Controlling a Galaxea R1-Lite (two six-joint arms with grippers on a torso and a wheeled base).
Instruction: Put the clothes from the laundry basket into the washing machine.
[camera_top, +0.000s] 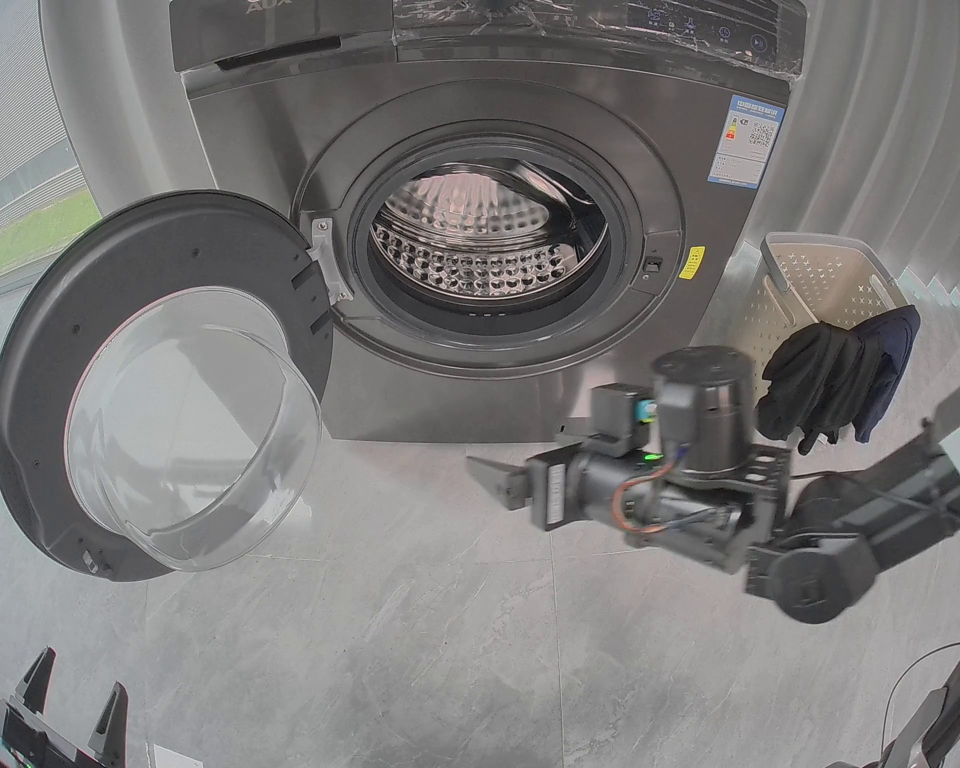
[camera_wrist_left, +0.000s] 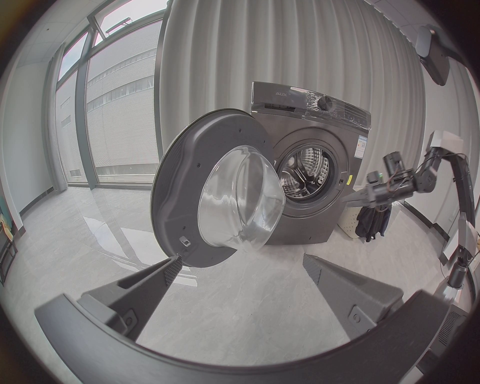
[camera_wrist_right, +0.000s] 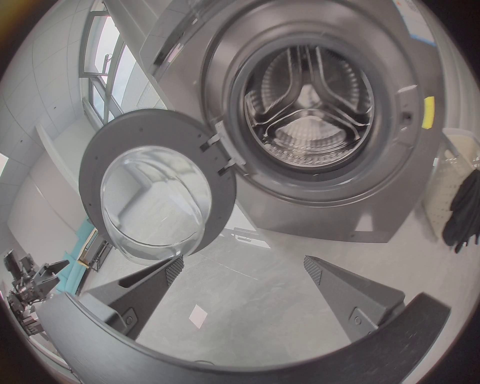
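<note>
So you're barely started: the washing machine (camera_top: 260, 140) has its door (camera_top: 60, 330) open and drum (camera_top: 490, 235) empty, the clothes (camera_top: 835, 380) hang over the laundry basket (camera_top: 800, 265) rim beside it, and your right gripper (camera_top: 495, 480) and left gripper (camera_top: 70, 690) gape wide, holding nothing.

- The washing machine (camera_top: 470, 250) is cut off by the head view's upper edge, and its control panel (camera_top: 700, 20) is seen in part under wrinkled plastic film (camera_top: 590, 30).
- The lower part of the laundry basket (camera_top: 815, 265) is hidden behind the dark clothes (camera_top: 825, 380) draped over its rim and behind the right arm (camera_top: 880, 510).
- The number of garments hanging there cannot be told.
- The left hand (camera_top: 80, 675) is cropped at the head view's bottom corner, leaving two finger ends visible.
- The right hand (camera_top: 495, 480) is blurred in the head view.
</note>
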